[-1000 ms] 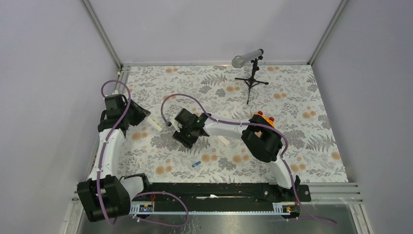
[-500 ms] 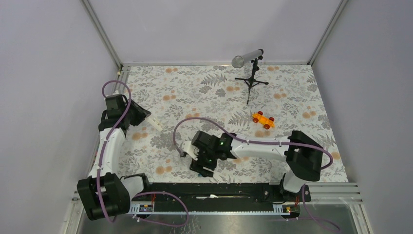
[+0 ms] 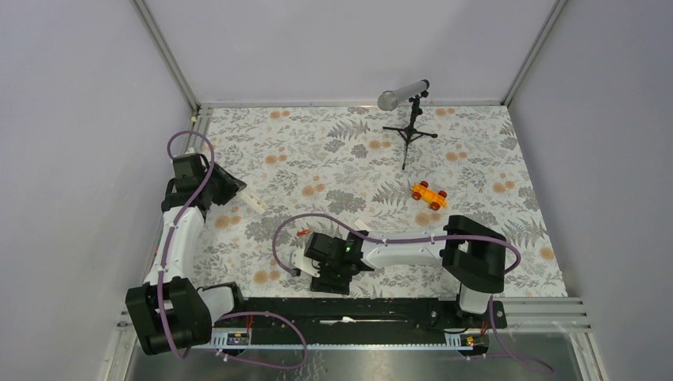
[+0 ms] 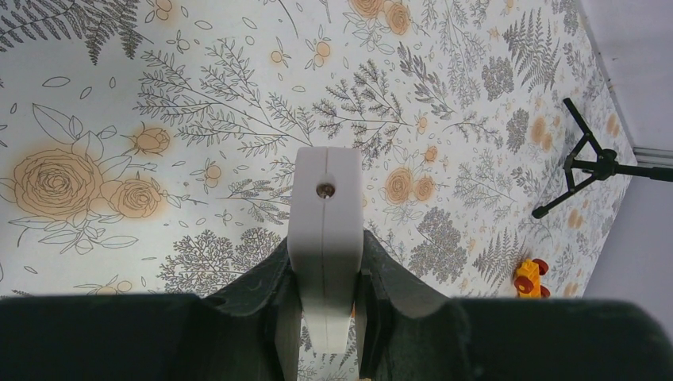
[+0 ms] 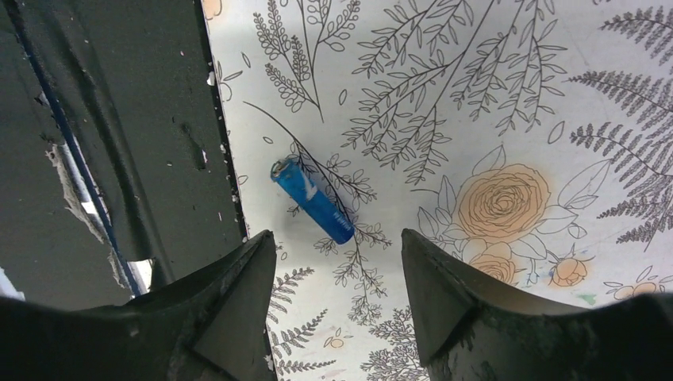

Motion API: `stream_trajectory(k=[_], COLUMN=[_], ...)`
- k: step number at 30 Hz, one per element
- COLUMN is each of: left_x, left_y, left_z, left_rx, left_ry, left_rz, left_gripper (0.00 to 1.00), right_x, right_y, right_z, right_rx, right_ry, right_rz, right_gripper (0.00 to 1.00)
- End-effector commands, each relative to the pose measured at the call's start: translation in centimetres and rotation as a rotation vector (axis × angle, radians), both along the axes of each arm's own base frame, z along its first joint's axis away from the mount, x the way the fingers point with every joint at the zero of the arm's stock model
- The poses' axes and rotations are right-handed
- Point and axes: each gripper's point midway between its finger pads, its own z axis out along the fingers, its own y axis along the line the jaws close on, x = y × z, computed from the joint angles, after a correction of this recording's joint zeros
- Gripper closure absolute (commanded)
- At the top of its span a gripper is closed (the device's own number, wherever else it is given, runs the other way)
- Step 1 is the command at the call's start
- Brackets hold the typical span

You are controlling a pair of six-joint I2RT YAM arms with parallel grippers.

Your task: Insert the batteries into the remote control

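Note:
My left gripper (image 3: 226,189) at the table's left is shut on the white remote control (image 3: 252,200), which juts out toward the middle. In the left wrist view the remote (image 4: 325,206) stands clamped between both fingers (image 4: 279,274). A blue battery (image 5: 312,200) lies on the floral cloth just ahead of my right gripper (image 5: 337,246), whose jaws are open with nothing between them. In the top view that gripper (image 3: 327,270) hangs low near the front edge and hides the blue cell. A small red battery (image 3: 304,232) lies on the cloth just behind it.
A loose white cover piece (image 3: 361,225) lies right of the red cell. An orange toy car (image 3: 428,194) sits further right. A telescope on a tripod (image 3: 409,119) stands at the back. The black base rail (image 5: 119,119) runs close to the blue cell.
My right arm has swung from beside the remote back to the near edge, over the blue battery, with its jaws wider apart. The left arm and remote stay put.

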Motion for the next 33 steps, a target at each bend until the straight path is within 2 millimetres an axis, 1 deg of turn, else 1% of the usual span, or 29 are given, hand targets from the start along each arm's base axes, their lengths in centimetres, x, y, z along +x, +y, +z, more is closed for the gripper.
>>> stream_trajectory(k=[1, 5, 10, 14, 15, 18, 21, 23, 25, 26, 28, 30, 31, 33], left_x=[1.1, 1.0, 0.9, 0.8, 0.8, 0.6, 0.4, 0.3, 0.1, 0.1, 0.1, 0.1, 0.1, 0.1], left_y=[0.3, 0.3, 0.3, 0.3, 0.3, 0.4, 0.3, 0.2, 0.2, 0.1, 0.1, 0.4, 0.6, 0.5], left_z=[1.3, 1.2, 1.2, 1.4, 1.4, 1.5, 1.6, 1.6, 1.7, 1.7, 1.9, 1.9, 2.0, 2.3], left_rx=[0.012, 0.011, 0.014, 0.021, 0.023, 0.026, 0.027, 0.027, 0.023, 0.02, 0.027, 0.045, 0.052, 0.048], left_ry=[-0.061, -0.059, -0.059, -0.065, -0.066, -0.066, -0.062, -0.059, -0.055, -0.052, -0.059, -0.07, -0.078, -0.092], left_rz=[-0.006, -0.008, -0.008, -0.007, -0.006, -0.005, -0.009, -0.013, -0.016, -0.018, -0.024, -0.015, -0.006, -0.001], left_gripper=[1.0, 1.0, 1.0, 1.0, 1.0, 1.0, 1.0, 1.0, 1.0, 1.0, 1.0, 1.0, 1.0, 1.0], right_x=[0.2, 0.1, 0.0, 0.8, 1.3, 1.6, 0.9, 0.7, 1.0, 1.5, 2.5, 3.8, 4.2, 5.2], right_y=[0.2, 0.3, 0.6, 0.8, 0.7, 0.8, 0.5, 0.4, 0.4, 0.6, 0.8, 0.4, 0.1, -1.1], right_z=[-0.5, -0.7, -0.8, -0.5, -0.3, 0.9, 3.0, 4.9, 6.8, 7.7, 9.1, 9.1, 8.7, 7.7], right_rx=[-0.005, -0.001, 0.005, 0.001, 0.002, 0.033, 0.061, 0.08, 0.103, 0.125, 0.159, 0.178, 0.182, 0.154], right_ry=[-0.052, -0.048, -0.038, -0.073, -0.099, -0.111, -0.07, -0.04, -0.021, -0.009, 0.029, 0.069, 0.111, 0.127], right_rz=[0.028, 0.025, 0.015, -0.04, -0.065, -0.112, -0.15, -0.209, -0.315, -0.407, -0.602, -0.848, -1.02, -1.259], right_gripper=[0.35, 0.37, 0.43, 0.43, 0.43, 0.42, 0.35, 0.32, 0.28, 0.26, 0.25, 0.25, 0.25, 0.29])
